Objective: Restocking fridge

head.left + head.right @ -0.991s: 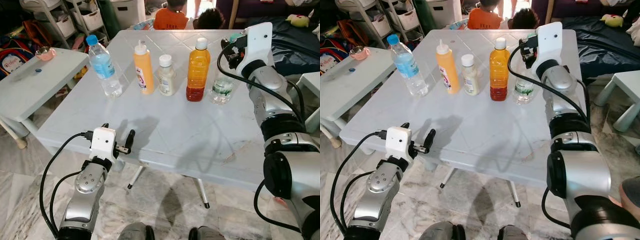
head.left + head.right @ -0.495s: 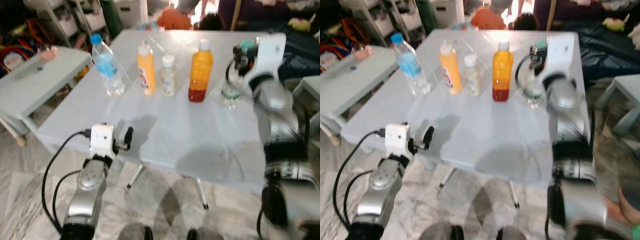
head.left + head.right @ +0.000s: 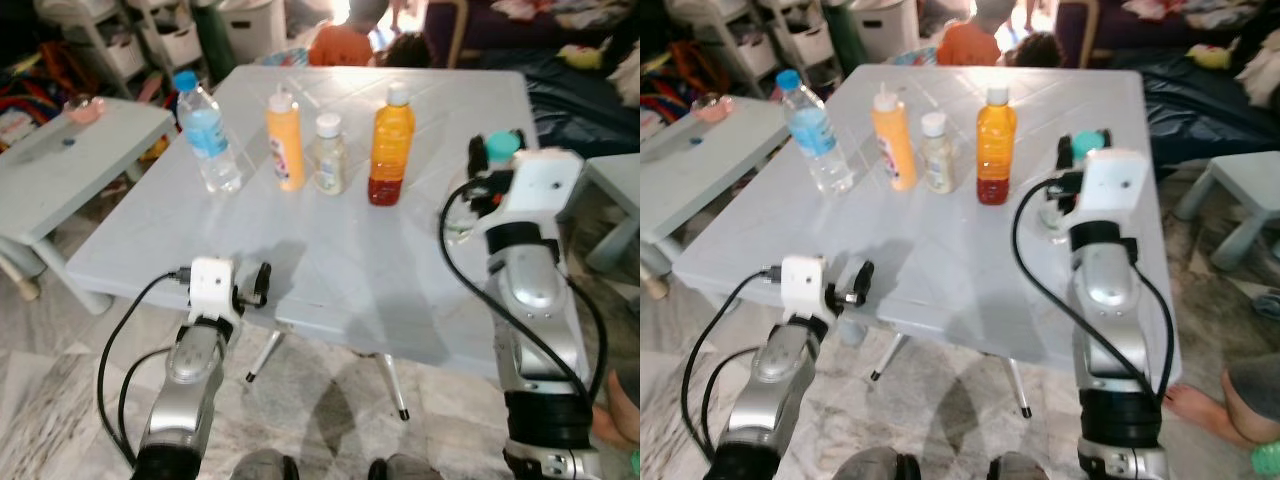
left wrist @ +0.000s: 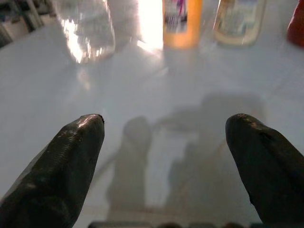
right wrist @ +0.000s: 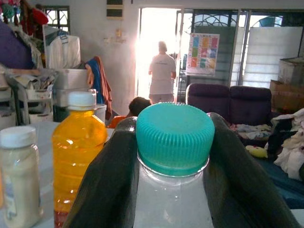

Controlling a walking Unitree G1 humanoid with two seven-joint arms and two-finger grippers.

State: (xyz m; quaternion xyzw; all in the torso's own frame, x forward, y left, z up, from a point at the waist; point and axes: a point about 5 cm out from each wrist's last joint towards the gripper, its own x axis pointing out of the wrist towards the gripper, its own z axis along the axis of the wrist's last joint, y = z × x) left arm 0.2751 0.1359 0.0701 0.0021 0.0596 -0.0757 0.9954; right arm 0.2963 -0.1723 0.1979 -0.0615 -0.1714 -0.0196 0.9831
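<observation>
**Right claw clamped on the teal-capped bottle; left claw released at the bench edge**

In the head views we see a pale blue bench (image 3: 330,250) carrying a row of containers in the upper half of the frame. From left to right these are: a water bottle with a blue cap (image 3: 207,132), an orange squeeze bottle (image 3: 285,140), a small cream bottle (image 3: 328,154) and a tall orange juice bottle (image 3: 390,144).

At centre right, our right claw (image 5: 173,190) is clenched on a clear bottle with a teal cap (image 5: 175,137). The wrist view shows one black finger pressed against each side of its neck, just below the cap. The bottle stands at the right side of the bench, apart from the row; whether its base touches the surface we cannot tell.

At lower left, our left claw (image 4: 166,156) is released, with its two fingers (image 4: 61,166) spread wide and nothing between them. It hovers at the near edge of the bench, pointing toward the row.

A smaller side table (image 3: 60,150) stands at the upper left. A person in an orange top (image 3: 340,40) sits beyond the far edge.
</observation>
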